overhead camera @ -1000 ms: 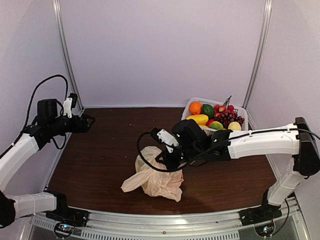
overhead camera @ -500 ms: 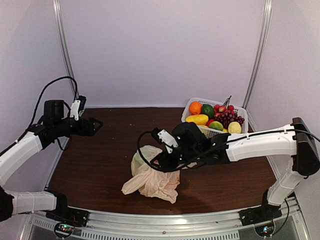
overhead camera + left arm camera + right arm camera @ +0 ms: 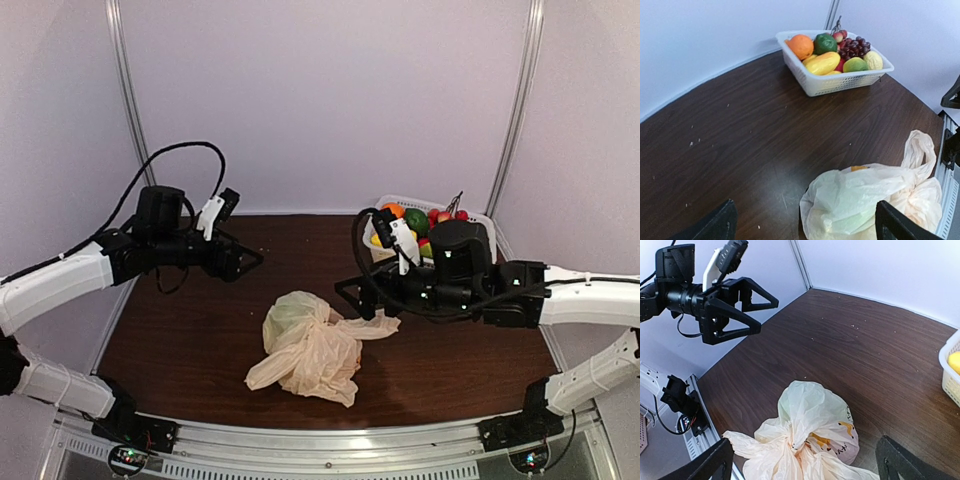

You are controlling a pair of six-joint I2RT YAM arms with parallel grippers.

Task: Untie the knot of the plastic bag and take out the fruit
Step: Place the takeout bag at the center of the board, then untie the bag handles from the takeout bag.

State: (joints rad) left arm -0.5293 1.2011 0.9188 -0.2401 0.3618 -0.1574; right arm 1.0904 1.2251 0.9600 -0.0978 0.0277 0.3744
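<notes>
Plastic bag (image 3: 300, 345) rests on table (image 3: 190, 325); left tool (image 3: 252, 266), right tool (image 3: 352, 300) agape.

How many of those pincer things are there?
2. The left gripper hangs open over the table's left half; the right gripper, open too, is close beside the plastic bag.

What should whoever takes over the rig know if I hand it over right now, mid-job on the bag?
Left pincer: open, empty, in the air over the left of the table.
Right pincer: open, empty, just right of the plastic bag.
The bag lies mid-front on the table; the knot looks still tied.
The fruit shows through the plastic, inside the bag.
Done: nothing that shows. Left: untie the knot, take out the fruit.
</notes>
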